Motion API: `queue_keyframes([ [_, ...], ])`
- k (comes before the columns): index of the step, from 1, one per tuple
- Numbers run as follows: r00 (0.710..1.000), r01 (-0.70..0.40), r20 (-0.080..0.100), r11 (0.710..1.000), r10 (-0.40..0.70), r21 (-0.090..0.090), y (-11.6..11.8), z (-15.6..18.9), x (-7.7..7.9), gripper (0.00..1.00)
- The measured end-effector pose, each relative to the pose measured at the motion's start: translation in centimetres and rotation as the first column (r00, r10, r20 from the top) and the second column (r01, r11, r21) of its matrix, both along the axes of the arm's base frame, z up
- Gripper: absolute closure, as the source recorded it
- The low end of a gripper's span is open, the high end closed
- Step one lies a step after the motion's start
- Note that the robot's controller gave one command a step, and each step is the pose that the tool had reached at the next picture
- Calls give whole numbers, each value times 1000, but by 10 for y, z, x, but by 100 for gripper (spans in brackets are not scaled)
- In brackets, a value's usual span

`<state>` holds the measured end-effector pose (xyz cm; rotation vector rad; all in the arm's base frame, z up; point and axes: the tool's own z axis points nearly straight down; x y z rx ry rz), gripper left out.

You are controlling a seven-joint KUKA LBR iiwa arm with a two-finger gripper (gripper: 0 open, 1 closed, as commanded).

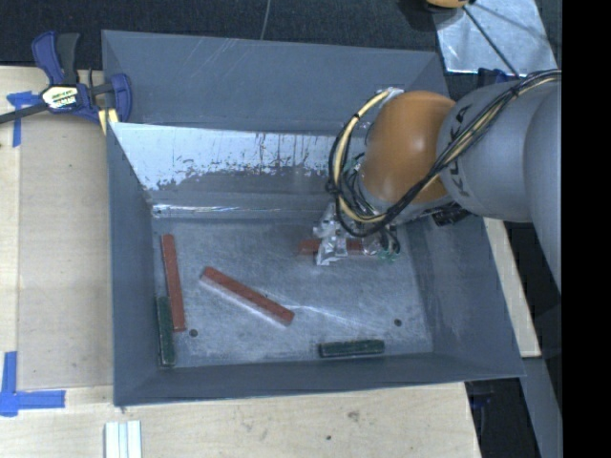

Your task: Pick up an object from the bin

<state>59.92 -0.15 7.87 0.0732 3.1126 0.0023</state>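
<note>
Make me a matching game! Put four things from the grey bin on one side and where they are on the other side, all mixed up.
Things:
1. slanting red-brown flat stick
2. straight red-brown flat stick
3. crosswise dark green bar
4. gripper

Places in the grey metal bin:
A. against the wall at the picture's bottom
B. over a small red-brown piece, right of the middle
C. middle of the floor
D. beside the left wall

Pairs: 1-C, 2-D, 3-A, 4-B
</note>
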Motion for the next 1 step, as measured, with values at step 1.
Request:
queue_keyframes([
  [1,1000,0,0,1000,0,0,0,0,0,100],
])
